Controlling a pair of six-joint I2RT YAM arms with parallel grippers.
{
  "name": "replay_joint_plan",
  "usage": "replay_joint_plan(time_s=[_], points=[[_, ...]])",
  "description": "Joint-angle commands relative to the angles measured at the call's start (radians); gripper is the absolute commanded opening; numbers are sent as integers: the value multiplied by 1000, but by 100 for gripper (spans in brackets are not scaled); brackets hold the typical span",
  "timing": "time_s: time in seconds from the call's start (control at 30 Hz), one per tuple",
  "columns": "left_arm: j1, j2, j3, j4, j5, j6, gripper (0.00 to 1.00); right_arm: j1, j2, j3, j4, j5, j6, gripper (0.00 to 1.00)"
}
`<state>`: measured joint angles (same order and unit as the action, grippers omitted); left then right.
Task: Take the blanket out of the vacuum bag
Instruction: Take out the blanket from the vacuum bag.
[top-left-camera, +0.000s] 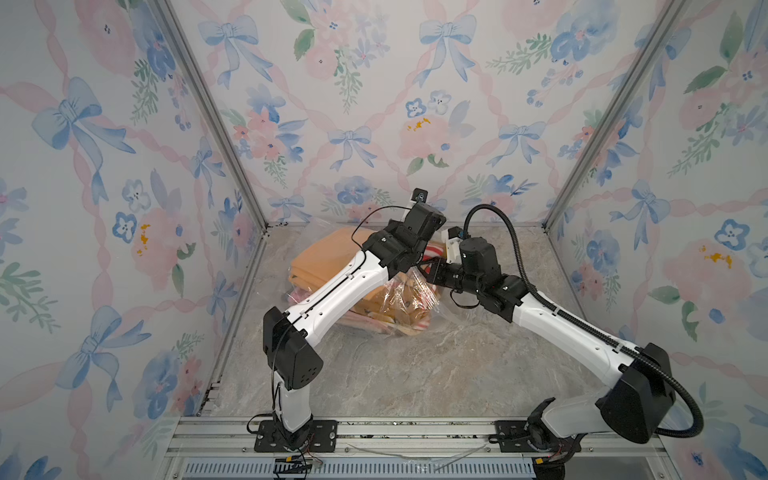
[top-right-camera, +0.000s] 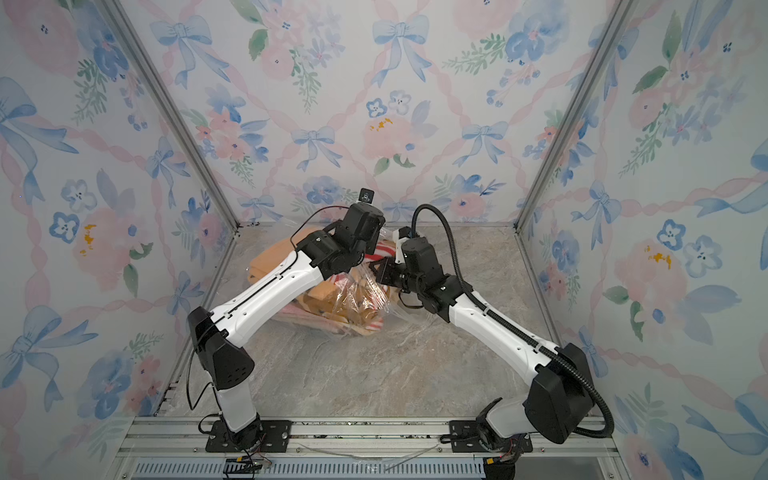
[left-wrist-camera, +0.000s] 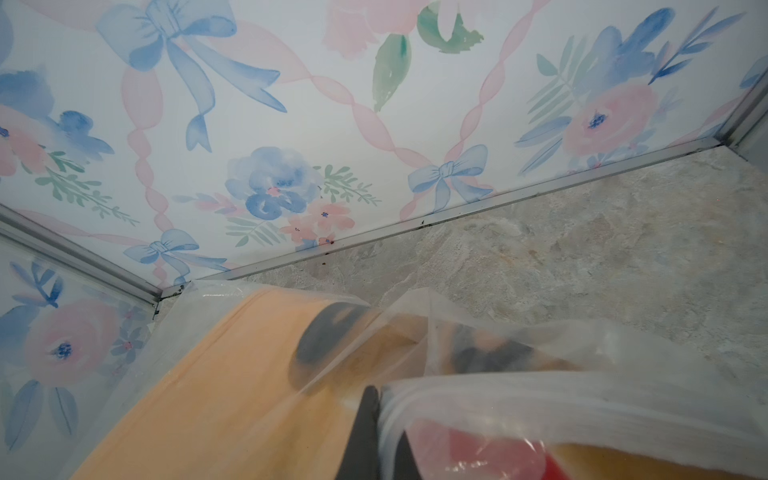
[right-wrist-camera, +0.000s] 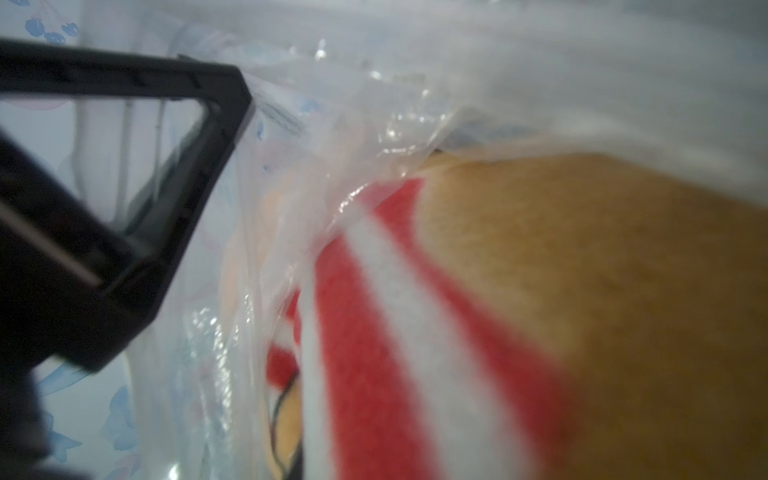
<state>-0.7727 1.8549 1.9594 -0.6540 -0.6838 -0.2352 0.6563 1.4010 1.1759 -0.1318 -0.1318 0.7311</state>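
The vacuum bag (top-left-camera: 409, 299) (top-right-camera: 361, 301) lies crinkled at the back middle of the table, holding a folded orange and red-and-white striped blanket (top-left-camera: 320, 257) (top-right-camera: 270, 262). My left gripper (left-wrist-camera: 380, 399) is shut, pinching the bag's zip edge (left-wrist-camera: 540, 399) above the orange blanket (left-wrist-camera: 216, 395). My right gripper (top-left-camera: 432, 272) (top-right-camera: 380, 272) meets it at the bag's mouth. In the right wrist view the striped blanket (right-wrist-camera: 415, 332) fills the space at its jaws, with plastic (right-wrist-camera: 332, 124) bunched beside it. Its fingertips are mostly hidden; it looks shut on the striped fabric.
Floral walls close in on the marble table (top-left-camera: 415, 374) at the left, back and right, with metal posts (top-left-camera: 216, 116) in the corners. An aluminium rail (top-left-camera: 415, 432) carrying both arm bases runs along the front. Both arms arch over the table's middle.
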Motion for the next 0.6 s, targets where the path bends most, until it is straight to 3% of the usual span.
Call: replay_joint_plan(time_s=[0.0, 0.23, 0.37, 0.43, 0.57], points=[[35, -24, 22, 86, -87, -6, 0, -8, -122, -4, -51, 82, -44, 0], [44, -150, -187, 93, -43, -38, 0, -161, -96, 99, -112, 16, -57, 0], [43, -258, -359, 151, 12, -49, 0, -244, -26, 169, -86, -10, 7, 0], [44, -326, -449, 212, 99, -19, 0, -265, 17, 201, -59, -8, -3, 0], [44, -457, -589, 354, 365, 60, 0, -277, 148, 289, 19, -121, -9, 0]])
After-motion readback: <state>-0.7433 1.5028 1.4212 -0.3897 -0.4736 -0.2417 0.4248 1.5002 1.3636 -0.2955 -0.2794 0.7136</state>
